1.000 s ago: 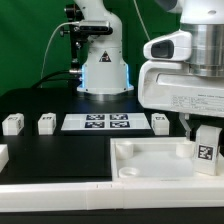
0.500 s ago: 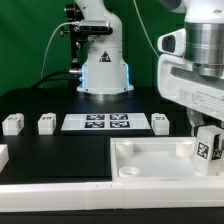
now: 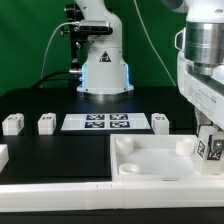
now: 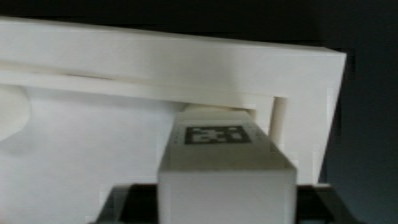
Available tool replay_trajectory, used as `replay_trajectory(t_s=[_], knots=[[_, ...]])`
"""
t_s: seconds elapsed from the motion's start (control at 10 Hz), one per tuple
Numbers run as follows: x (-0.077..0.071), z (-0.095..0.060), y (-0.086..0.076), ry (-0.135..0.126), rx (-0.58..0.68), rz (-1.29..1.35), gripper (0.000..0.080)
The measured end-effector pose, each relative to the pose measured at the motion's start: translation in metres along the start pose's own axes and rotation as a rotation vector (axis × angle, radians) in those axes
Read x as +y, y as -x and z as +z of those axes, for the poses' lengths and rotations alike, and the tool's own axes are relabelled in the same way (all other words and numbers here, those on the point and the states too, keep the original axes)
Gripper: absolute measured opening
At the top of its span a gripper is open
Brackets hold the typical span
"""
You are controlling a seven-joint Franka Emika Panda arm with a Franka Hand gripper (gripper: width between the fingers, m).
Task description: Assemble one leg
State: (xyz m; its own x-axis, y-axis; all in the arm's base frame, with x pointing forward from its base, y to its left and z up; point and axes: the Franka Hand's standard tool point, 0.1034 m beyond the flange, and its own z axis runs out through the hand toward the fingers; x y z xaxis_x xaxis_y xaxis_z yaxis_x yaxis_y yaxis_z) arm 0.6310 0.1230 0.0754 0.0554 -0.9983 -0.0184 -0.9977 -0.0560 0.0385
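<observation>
A: Tray part (image 3: 150,160) sits on the desk (image 3: 60,150), near right in the exterior view. Any leg seated?

B: Yes, one. Fingers (image 3: 211,143) closed on the leg (image 4: 228,160), in the tray's right corner. Tightening remains.

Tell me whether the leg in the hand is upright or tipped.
Upright. In the exterior view the leg stands vertically in the corner of the tray-like part, tag facing the camera.
</observation>
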Motion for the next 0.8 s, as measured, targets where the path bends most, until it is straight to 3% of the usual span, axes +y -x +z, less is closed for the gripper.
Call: replay_trajectory(t_s=[0.2,0.3,0.5,0.8], knots=[[0.0002,0.0002,0.0011,0.0,0.0,-0.022,0.0547],[0.0003,0.0002,0.0014,0.0,0.0,-0.058,0.0547],[0.0003,0.0002,0.0018,0.0,0.0,-0.153,0.0643],[0.0027,0.0006,0.001,0.016,-0.001,-0.558,0.0648]])
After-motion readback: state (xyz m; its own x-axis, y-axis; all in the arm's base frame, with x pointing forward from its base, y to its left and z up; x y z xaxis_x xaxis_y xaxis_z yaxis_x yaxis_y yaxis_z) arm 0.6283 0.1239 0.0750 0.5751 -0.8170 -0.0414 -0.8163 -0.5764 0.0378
